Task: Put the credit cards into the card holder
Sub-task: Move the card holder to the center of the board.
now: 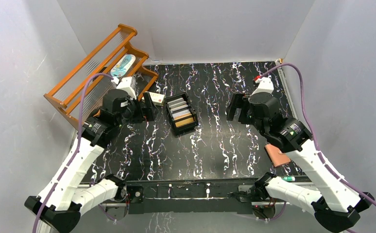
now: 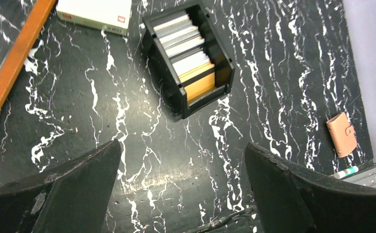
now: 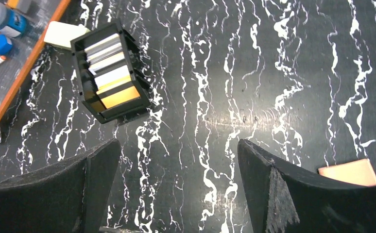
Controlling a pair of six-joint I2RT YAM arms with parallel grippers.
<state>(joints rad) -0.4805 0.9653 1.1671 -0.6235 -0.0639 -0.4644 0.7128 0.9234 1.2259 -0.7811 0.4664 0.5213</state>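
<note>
Both arms hover over the desk (image 1: 215, 145), nothing held: L jaws spread to full width, empty; R jaws same. Credit cards (image 1: 181, 110) all stand on edge in a black slotted tray (image 1: 186, 130) mid-desk, gold one at the near end, silver/white behind. White-and-red box (image 1: 156, 98) sits just left of the tray. Card holder (image 1: 277, 156) lies flat & looks snapped shut at the near R edge, partly under the R forearm, well apart from the tray. Task not begun, I'd say. Best approach prob.: R goes for the holder since it's closest, pins it & frees the snap tab so the inside opens up. L then pinches the front gold card by its top edge & pulls straight up along the slot. Risks: thin card slips, or tray lifts w/ the card.
</note>
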